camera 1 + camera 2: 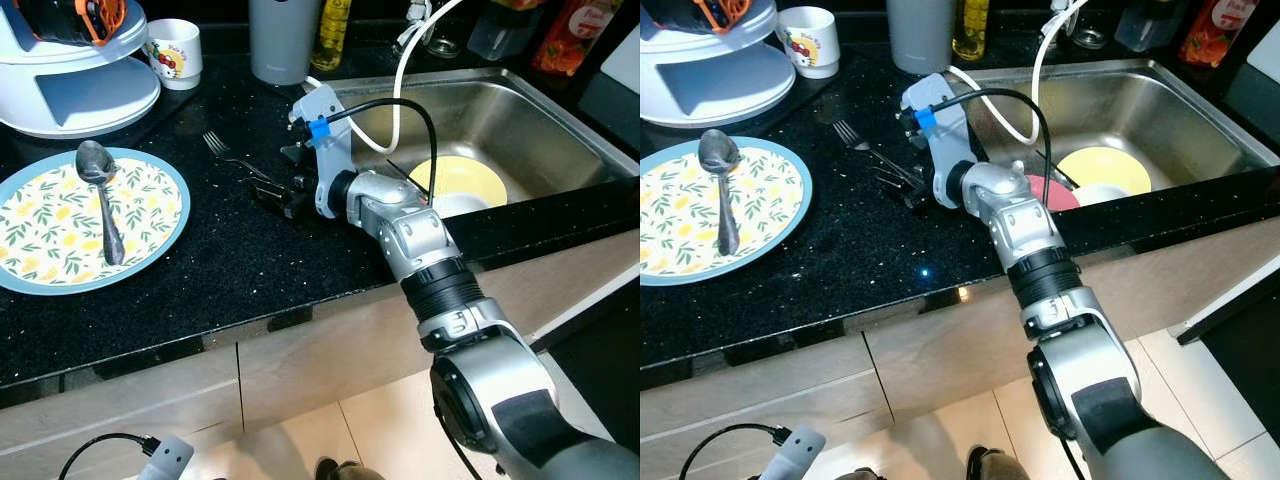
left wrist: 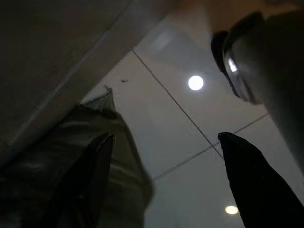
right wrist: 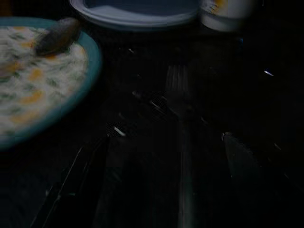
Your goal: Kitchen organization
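Straddling slim steel fork on speckled black counter, right pincer spread wide

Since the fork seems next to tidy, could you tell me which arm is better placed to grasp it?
Right. The right gripper sits at the fork's handle on the counter; the left gripper hangs low beside the cabinet.

Pretty clearly a home kitchen: black speckled countertop with a stainless sink set into it, dishes sitting in the sink, a patterned plate with a spoon on it, a fork, a mug, bottles along the back, beige cabinet fronts below and a tiled floor
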Motion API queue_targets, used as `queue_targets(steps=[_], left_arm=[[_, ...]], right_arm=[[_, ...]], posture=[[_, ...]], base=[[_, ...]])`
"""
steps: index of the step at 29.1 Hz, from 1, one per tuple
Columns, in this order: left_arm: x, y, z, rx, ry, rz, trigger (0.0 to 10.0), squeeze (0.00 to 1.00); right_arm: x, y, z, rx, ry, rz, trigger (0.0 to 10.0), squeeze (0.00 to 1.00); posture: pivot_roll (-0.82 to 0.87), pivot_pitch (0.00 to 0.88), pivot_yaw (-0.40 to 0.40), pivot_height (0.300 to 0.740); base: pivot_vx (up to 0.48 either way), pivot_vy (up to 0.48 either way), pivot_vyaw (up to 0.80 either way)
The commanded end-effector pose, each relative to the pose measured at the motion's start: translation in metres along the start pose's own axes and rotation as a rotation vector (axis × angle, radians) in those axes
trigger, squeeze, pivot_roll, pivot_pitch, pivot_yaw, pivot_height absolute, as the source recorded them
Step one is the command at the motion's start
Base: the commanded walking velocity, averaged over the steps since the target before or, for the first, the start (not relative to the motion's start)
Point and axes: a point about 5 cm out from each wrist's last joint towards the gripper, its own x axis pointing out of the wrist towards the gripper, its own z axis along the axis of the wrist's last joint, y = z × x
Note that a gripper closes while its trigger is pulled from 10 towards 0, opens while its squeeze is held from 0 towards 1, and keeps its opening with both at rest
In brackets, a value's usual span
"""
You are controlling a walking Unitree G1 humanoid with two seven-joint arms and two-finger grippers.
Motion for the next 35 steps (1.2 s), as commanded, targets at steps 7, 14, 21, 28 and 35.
queue_targets(steps=[7, 14, 21, 28, 35], left_arm=[[-0.001, -0.007, -0.015, 0.011, 0.055, -0.024, 10.0, 0.00], [-0.001, -0.008, -0.016, 0.013, 0.057, -0.028, 10.0, 0.00], [-0.001, -0.012, -0.015, -0.023, 0.055, -0.057, 10.0, 0.00], [-0.001, -0.010, -0.016, -0.017, 0.069, -0.035, 10.0, 0.00], [-0.001, -0.009, -0.016, -0.011, 0.072, -0.030, 10.0, 0.00]], right_arm=[[0.005, -0.005, -0.009, 0.091, 0.083, -0.080, 10.0, 0.00], [0.002, -0.018, -0.005, 0.171, 0.044, -0.177, 10.0, 0.00], [-0.008, -0.036, -0.006, 0.191, 0.063, -0.270, 10.0, 0.00], [-0.017, -0.043, -0.023, 0.152, 0.183, -0.283, 10.0, 0.00], [-0.015, -0.038, -0.031, 0.145, 0.227, -0.271, 10.0, 0.00]], posture=[[0.12, 0.072, -0.071, 0.740], [0.12, 0.074, -0.069, 0.740], [0.11, 0.082, -0.062, 0.740], [0.10, 0.085, -0.060, 0.740], [0.10, 0.086, -0.061, 0.740]], base=[[0.000, 0.000, 0.78], [0.000, 0.000, 0.10], [0.000, -0.067, 0.00], [0.000, -0.373, 0.00], [0.000, 0.000, 0.00]])
